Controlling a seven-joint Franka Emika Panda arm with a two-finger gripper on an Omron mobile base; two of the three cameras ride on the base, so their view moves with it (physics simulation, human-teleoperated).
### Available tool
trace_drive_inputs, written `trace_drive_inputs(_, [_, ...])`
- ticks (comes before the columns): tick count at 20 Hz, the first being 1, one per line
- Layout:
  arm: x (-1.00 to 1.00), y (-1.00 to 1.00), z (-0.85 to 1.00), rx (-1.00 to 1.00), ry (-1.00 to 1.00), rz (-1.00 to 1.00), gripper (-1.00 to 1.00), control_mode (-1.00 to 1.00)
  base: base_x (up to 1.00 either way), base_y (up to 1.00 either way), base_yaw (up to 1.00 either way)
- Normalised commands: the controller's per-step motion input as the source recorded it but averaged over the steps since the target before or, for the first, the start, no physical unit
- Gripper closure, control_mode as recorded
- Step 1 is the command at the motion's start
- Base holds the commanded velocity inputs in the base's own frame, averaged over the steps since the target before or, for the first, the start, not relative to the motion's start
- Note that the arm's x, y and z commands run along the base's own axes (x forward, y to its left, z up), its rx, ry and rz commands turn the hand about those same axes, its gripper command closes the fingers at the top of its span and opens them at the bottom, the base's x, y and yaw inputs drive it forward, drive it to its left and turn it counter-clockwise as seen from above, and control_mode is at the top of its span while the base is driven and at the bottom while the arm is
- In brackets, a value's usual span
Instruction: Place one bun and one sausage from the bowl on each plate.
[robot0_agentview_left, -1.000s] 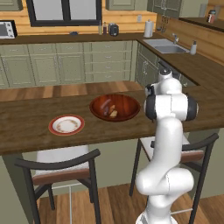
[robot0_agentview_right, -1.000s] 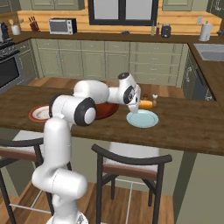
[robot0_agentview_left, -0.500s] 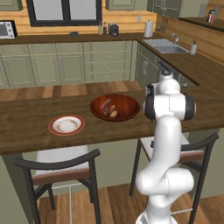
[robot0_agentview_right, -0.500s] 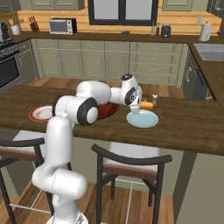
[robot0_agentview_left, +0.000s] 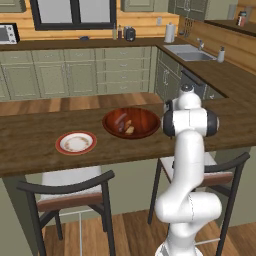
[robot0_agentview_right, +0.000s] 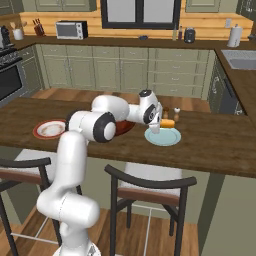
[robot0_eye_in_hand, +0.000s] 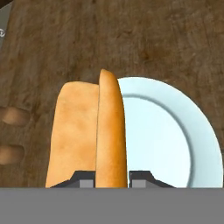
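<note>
Bun (robot0_eye_in_hand: 92, 135), yellow-orange and long, sits squeezed in my gripper (robot0_eye_in_hand: 112, 177). It sticks straight out from my fingers, lengthwise, partly over the edge of the pale blue plate (robot0_eye_in_hand: 175, 144), partly over the wooden counter (robot0_eye_in_hand: 131, 39). I think it must go a little more over the plate, then down.

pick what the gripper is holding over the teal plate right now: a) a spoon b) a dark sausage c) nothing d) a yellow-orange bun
d: the hand view shows the gripper shut on the yellow-orange bun, which hangs over the edge of the teal plate; the right base view shows the same bun above that plate.
</note>
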Motion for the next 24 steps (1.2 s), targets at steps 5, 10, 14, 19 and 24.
trace_drive_inputs(5, [0.17, 0.0, -0.05, 0.0, 0.0, 0.0, 1.0, -1.0, 0.0, 0.0, 0.0])
trace_drive_inputs(10, [0.01, 0.0, -0.04, 0.0, 0.0, 0.0, 1.0, -1.0, 0.0, 0.0, 0.0])
trace_drive_inputs(14, [0.0, 0.0, -0.09, 0.0, 0.0, 0.0, 1.0, -1.0, 0.0, 0.0, 0.0])
trace_drive_inputs(19, [0.0, 0.0, -0.1, 0.0, 0.0, 0.0, 1.0, -1.0, 0.0, 0.0, 0.0])
trace_drive_inputs(24, [0.0, 0.0, -0.13, 0.0, 0.0, 0.0, 1.0, -1.0, 0.0, 0.0, 0.0])
